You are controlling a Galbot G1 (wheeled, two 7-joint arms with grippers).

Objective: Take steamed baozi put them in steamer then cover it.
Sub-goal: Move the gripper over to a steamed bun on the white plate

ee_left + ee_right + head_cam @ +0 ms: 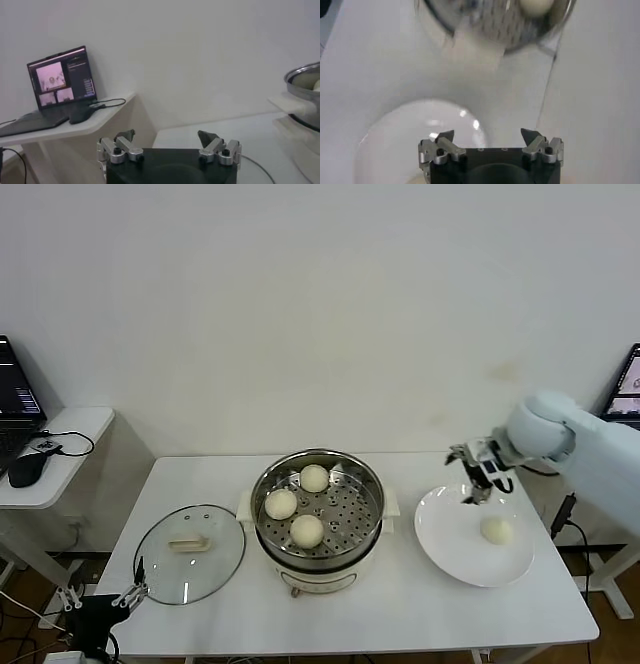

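Head view shows the steamer (318, 522) at the middle of the white table (400, 614) holding three buns (307, 530) on its perforated tray, while a fourth bun (496, 530) lies on the white plate (450, 544) to its right. Right gripper (478, 484) hangs over the plate's far edge, fingers apart and empty, just short of that bun. Glass lid (190, 553) rests flat on the table left of the steamer, and the left gripper (100, 597) sits low beside the table's near-left corner, fingers apart
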